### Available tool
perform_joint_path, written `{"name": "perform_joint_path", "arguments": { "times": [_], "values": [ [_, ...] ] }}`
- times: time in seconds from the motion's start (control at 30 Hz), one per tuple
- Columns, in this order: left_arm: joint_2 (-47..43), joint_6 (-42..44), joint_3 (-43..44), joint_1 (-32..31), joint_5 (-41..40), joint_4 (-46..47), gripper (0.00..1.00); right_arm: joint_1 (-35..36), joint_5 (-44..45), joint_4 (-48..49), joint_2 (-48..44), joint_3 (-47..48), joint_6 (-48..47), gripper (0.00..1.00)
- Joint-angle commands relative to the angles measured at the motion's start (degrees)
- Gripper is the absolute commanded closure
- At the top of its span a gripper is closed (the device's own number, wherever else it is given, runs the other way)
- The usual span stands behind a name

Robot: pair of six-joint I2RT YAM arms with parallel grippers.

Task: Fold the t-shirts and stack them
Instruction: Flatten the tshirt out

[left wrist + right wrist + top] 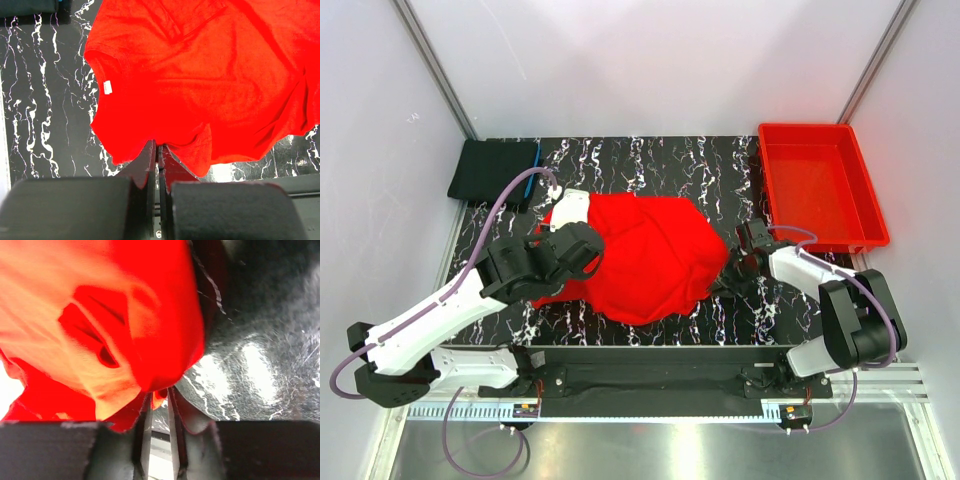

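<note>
Red t-shirt (650, 260) fans out ahead of both fingertips: left gripper (157, 150) nips its edge, right gripper (159, 395) clamps a bunch, probably to spread it.

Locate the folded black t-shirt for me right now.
Top view: the black t-shirt lies folded at the table's far-left corner, beyond and left of the red t-shirt spread at the centre.

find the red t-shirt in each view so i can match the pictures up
Top external: the red t-shirt lies crumpled at the middle of the table.
Left wrist: the red t-shirt fills the upper middle and right.
Right wrist: the red t-shirt fills the left and middle, close and blurred.
Shared landmark: the black marbled tabletop with white veins, seen at left in the left wrist view and at right in the right wrist view.
</note>
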Motion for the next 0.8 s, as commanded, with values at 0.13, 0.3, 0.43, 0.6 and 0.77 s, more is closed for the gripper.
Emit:
{"name": "perform_joint_path", "arguments": {
  "times": [0.13,0.3,0.43,0.6,0.77],
  "values": [
    [-0.9,-0.3,1.8,0.2,-0.5,2.5,1.0,0.0,0.5,-2.2,0.2,4.2,-3.6,1.0],
    [-1.3,-0.1,2.4,0.2,-2.4,2.6,1.0,0.0,2.6,-5.9,-1.0,7.4,-6.4,1.0],
    [-1.5,0.4,4.7,0.2,-5.0,3.2,1.0,0.0,3.6,-11.0,-4.3,13.1,-10.1,1.0],
    [-1.0,8.9,12.8,0.3,-10.1,9.0,1.0,0.0,4.8,-18.6,-7.8,25.7,-14.8,1.0],
    [-0.7,23.3,21.1,0.5,-20.0,20.8,1.0,0.0,6.3,-22.9,-10.9,42.3,-15.5,1.0]
  ]
}}
